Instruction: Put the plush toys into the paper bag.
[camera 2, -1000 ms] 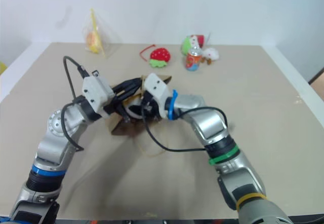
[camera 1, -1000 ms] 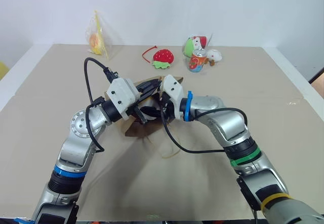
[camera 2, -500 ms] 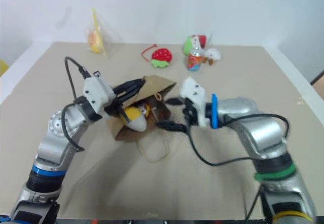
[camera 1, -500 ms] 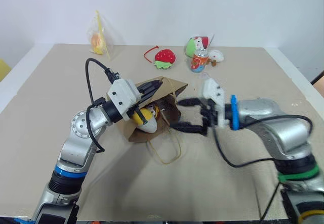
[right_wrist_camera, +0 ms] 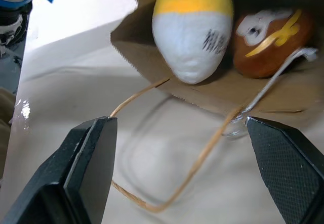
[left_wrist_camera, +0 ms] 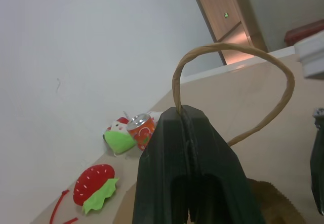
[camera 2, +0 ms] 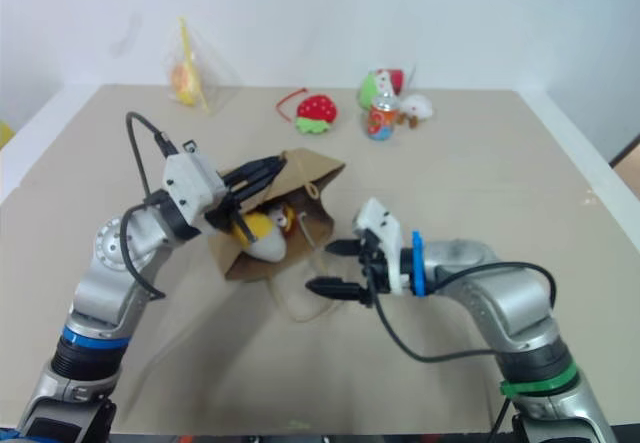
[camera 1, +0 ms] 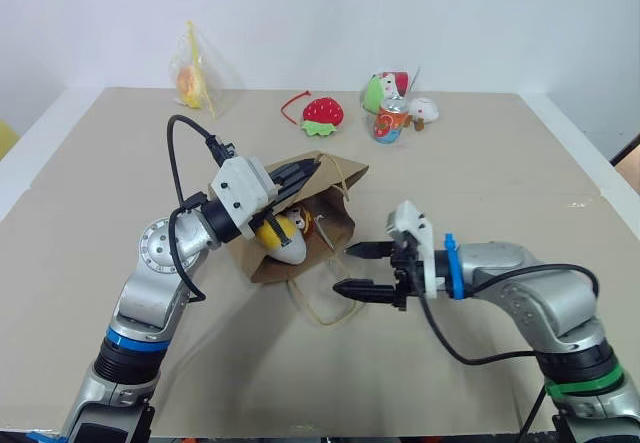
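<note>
The brown paper bag (camera 1: 338,185) lies on its side mid-table, mouth facing me. Inside the mouth sit two plush toys: the white egg with a yellow top (camera 1: 285,242) and, beside it, the brown animal (camera 1: 319,226); both also show in the right wrist view, egg (right_wrist_camera: 192,32) and brown toy (right_wrist_camera: 268,39). My left gripper (camera 1: 305,171) is shut on the bag's upper cord handle (left_wrist_camera: 283,80), holding the mouth up. My right gripper (camera 1: 347,269) hangs open and empty, just in front and to the right of the bag, above the loose lower handle (camera 1: 325,301).
At the table's far side stand a red strawberry plush (camera 1: 323,113), a printed drink can (camera 1: 391,121), a green-and-white plush (camera 1: 381,90) and a small white plush (camera 1: 424,110). A clear plastic bag with yellow contents (camera 1: 191,75) stands at the far left.
My right gripper has drawn back out of the bag's mouth, toward me and to the right, and its fingers have spread. The egg now shows lying in the bag. The left gripper kept still.
</note>
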